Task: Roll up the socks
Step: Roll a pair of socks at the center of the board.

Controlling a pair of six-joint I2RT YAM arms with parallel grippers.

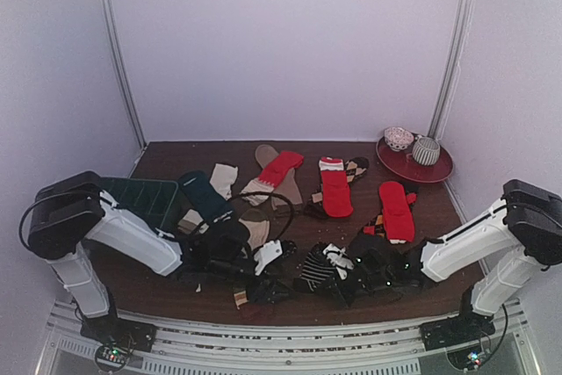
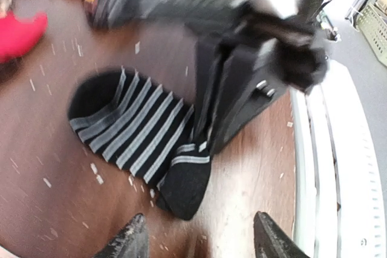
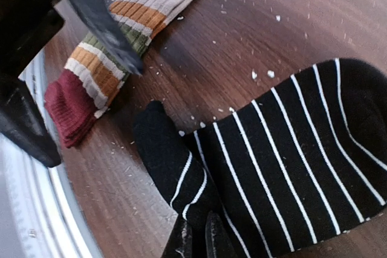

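Item: black-and-white striped sock point(image 3: 290, 161), flat on table point(image 3: 272, 22) near front edge. Right hand point(image 3: 198, 237): pinched shut on its edge. Left hand point(image 2: 199, 240): wide, empty. Risk: thin pinch slips, roll starts loose.

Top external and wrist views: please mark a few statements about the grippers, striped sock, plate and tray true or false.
1. The left gripper has its fingers apart with nothing between them. True.
2. The striped sock is black with red stripes. False: the stripes are white.
3. The red plate holds two rolled bundles. True.
4. The dark green tray lies at the right of the scene. False: it lies on the left, by the left arm.
5. The right gripper hangs wide open over bare wood. False: it is shut on the striped sock's edge.
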